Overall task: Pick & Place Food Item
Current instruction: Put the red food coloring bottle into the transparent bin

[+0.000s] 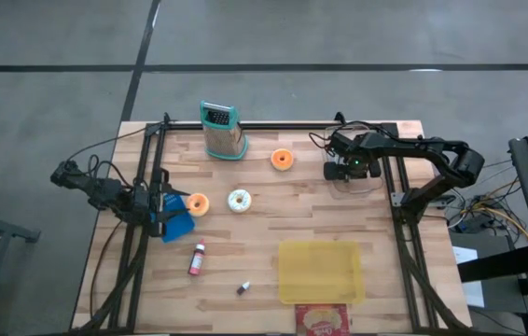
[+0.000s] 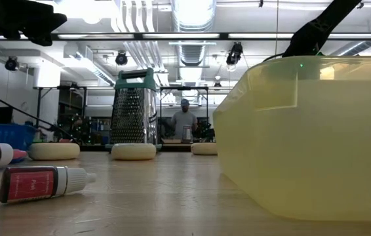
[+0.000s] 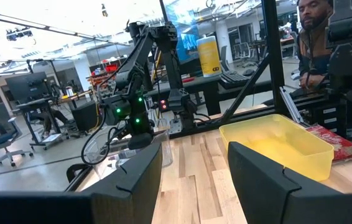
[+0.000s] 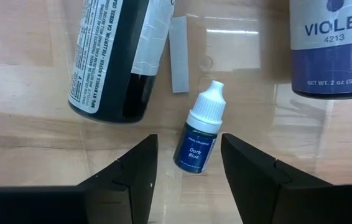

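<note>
Fingers of the right hand (image 4: 188, 162) spread open above a small blue dropper bottle (image 4: 199, 132).

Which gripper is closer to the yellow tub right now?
Right. The right gripper hangs above the table's far right side, up-table from the yellow tub; the left gripper sits farther off, across at the left edge.

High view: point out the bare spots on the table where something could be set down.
Bare wood lies between the white donut and the yellow tub, and between the orange donut and the tub. It is crowded around the grater and under the right gripper.
</note>
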Motion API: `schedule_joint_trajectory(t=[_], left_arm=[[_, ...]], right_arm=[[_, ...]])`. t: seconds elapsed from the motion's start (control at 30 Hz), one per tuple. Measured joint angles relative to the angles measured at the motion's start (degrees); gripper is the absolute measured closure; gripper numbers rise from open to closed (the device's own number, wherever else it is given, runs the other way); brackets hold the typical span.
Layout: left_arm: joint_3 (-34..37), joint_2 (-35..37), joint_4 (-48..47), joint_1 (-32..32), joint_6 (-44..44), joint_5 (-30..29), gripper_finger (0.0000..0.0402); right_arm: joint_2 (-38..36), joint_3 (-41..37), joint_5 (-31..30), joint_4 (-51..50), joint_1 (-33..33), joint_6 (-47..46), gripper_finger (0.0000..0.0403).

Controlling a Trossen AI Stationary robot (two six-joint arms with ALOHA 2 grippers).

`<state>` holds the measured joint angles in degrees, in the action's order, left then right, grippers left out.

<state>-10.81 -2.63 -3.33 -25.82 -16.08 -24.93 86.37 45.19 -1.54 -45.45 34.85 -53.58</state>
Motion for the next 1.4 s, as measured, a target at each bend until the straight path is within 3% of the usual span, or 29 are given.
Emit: schedule_joint_trajectory(t=[0.37, 0.83, 1.1, 1.4], left_arm=[[0.00, 0.02, 0.00, 0.00, -0.02, -0.02, 0.0213], [0.02, 0.02, -0.04, 0.00, -0.02, -0.02, 0.0213], [0.00, 0.00, -0.15, 0.00, -0.02, 0.00, 0.0213], [0.00, 0.01, -0.15, 0.02, -0.02, -0.02, 0.0213]], right_arm=[[-0.02, 2.84, 3.73, -1.26, 0.02, 0.01, 0.0255], [-3.72, 16.76, 5.21, -4.89, -2.40, 6.30, 0.0280], [-6.12, 25.48, 4.18, -4.20, -11.01, 13.66, 0.0273], [-4.84, 28.28, 3.93, 9.54, -27.44, 21.28, 0.0276]])
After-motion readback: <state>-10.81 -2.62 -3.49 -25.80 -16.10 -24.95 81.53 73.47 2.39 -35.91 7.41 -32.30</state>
